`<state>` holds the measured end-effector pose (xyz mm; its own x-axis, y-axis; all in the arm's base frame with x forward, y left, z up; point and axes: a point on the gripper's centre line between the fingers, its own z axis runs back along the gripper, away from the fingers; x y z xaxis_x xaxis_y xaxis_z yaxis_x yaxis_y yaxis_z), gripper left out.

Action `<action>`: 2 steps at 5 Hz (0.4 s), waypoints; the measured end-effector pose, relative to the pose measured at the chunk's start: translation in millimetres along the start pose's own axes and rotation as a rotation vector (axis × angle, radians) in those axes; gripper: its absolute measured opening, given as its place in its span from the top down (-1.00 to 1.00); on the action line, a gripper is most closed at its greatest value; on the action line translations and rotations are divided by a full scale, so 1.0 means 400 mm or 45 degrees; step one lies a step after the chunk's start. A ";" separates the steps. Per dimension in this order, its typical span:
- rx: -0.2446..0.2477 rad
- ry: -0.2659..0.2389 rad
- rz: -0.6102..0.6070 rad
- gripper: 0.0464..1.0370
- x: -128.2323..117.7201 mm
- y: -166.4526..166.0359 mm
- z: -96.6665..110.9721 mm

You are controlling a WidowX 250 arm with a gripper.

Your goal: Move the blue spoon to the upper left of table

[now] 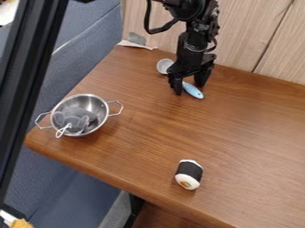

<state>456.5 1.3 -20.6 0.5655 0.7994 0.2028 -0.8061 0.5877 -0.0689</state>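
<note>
While the black two-finger gripper (189,88) is hanging near twelve o'clock on the brown wooden bench (256,147), its fingers are standing spread, one on each side of the light blue spoon (192,90). The spoon is lying slantwise there, its pale bowl (165,66) pointing towards eleven o'clock and its handle end towards five. Whether either finger is touching it, the camera view is leaving unclear.

The step in hand is looking like the release. Doing it well is probably meaning centring the fingers over the handle, squaring them across its length and going low enough before closing; a shallow pinch is risking a slip or a swivel of the bowl. Since the spoon is already lying in the upper left part of the bench, no carry is left, only lifting the gripper clear. A shiny metal pot with two loop handles (98,103) is sitting at nine o'clock, so rising first is seeming wiser than swinging low over it.
</note>
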 end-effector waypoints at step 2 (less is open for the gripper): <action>-0.035 -0.048 -0.002 -0.93 0.005 -0.005 0.069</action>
<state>454.3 -1.9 7.1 0.5595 0.7934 0.2397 -0.7998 0.5927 -0.0949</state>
